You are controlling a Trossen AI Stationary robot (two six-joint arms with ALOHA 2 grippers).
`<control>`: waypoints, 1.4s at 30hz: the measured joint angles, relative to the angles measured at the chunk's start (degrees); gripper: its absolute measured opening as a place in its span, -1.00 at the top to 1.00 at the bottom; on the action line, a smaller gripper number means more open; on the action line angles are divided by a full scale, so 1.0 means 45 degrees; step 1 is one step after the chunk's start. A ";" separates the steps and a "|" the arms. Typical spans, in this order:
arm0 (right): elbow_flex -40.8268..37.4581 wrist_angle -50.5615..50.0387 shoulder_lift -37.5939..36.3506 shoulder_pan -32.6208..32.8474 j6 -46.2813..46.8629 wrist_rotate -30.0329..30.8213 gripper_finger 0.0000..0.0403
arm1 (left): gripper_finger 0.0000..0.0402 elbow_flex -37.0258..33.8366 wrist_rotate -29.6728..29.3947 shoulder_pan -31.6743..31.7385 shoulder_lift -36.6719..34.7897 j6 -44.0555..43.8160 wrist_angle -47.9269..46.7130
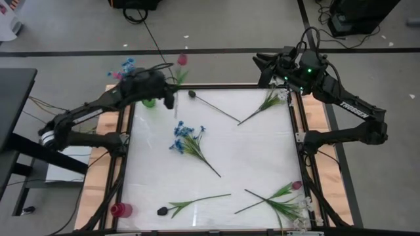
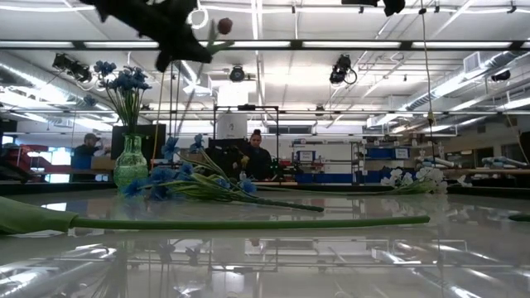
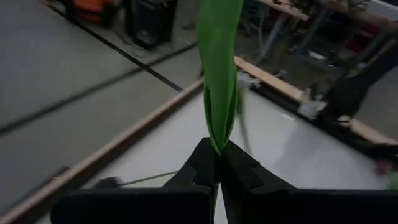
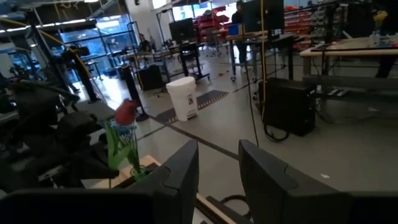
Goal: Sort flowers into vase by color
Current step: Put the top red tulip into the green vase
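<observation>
With our left hand [image 3: 217,163] clamped on the green stem of a pink flower [image 1: 182,59] above the worktop's [image 1: 249,157] far-left corner, and our right hand [image 4: 217,163] apart and empty, the thin stem could slip free.

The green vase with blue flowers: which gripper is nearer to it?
Left. The left gripper, shut on a pink flower, is just beside the green vase at the table's far left corner. The right gripper is raised beyond the far right corner.
</observation>
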 joint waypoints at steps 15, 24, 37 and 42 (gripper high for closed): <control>0.0000 -0.0025 0.0005 0.0164 0.0092 -0.0059 0.39 | 0.94 -0.3620 -0.3745 0.0497 -0.2926 0.2999 0.2996; -0.0005 -0.0262 0.0005 0.0474 0.0131 -0.0029 0.39 | 0.94 -0.3614 -0.5747 0.1717 -0.4496 0.3574 0.2945; -0.0015 0.0088 0.0344 0.0466 0.0325 0.0000 0.39 | 0.94 -0.3606 -0.5835 0.3382 -0.4694 0.3843 0.3605; -0.0015 0.0094 0.0452 0.0466 0.0335 -0.0151 0.39 | 0.94 -0.3601 -0.5824 0.3377 -0.4694 0.3825 0.3850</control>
